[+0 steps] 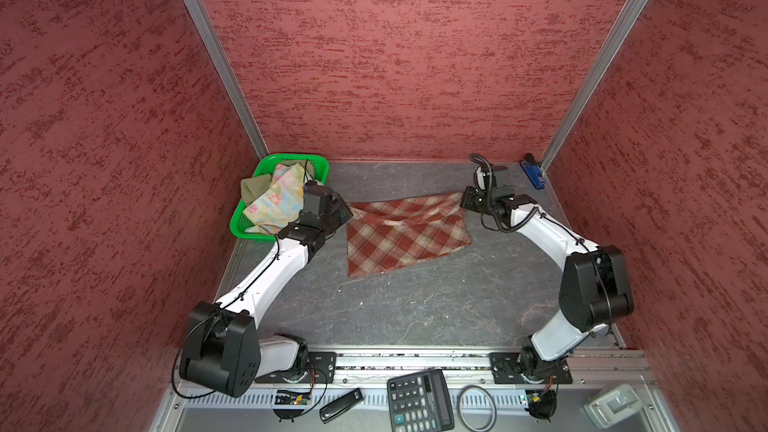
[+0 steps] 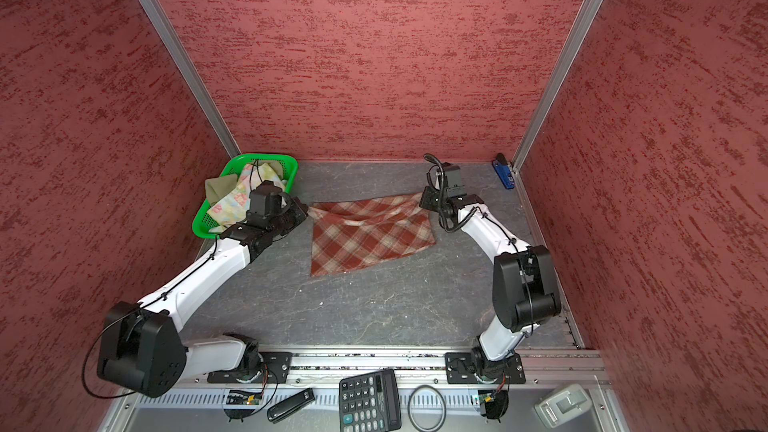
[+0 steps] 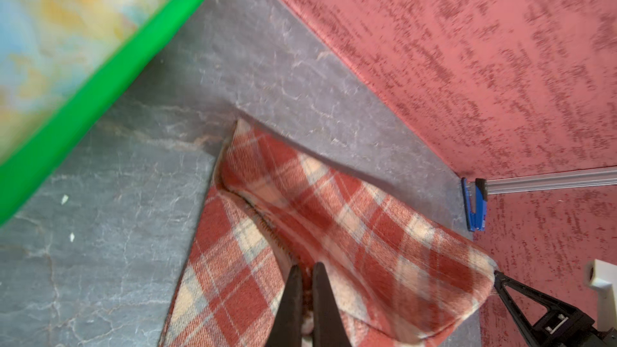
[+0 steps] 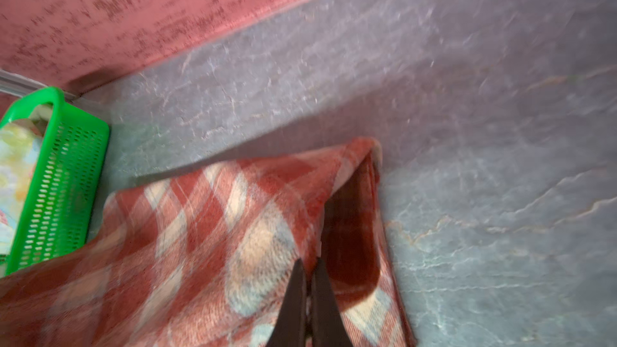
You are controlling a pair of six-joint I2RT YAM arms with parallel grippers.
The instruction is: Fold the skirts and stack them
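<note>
The plaid skirt [image 1: 407,234] lies in the middle of the grey table [image 1: 415,313]. Its far edge is lifted and stretched between the two arms, and its near part rests flat. The left gripper [image 1: 348,214] is pinched tight on the far-left corner of the cloth, just beside the green basket [image 1: 241,231]. In the left wrist view its fingers [image 3: 290,295] press almost together with plaid fabric between them. The right gripper [image 1: 462,198] is clamped on the far-right corner. The right wrist view shows its fingers [image 4: 293,295] closed over a fold of the same skirt, though that picture is blurred and it is hard to tell how much cloth sits between them. The floral skirt [image 1: 276,201] and the olive skirt [image 1: 253,189] lie bunched in the basket at the far-left corner of the table, the olive one draped over its left rim. A blue stapler [image 1: 533,174] lies at the far-right corner, well apart from the cloth.
</note>
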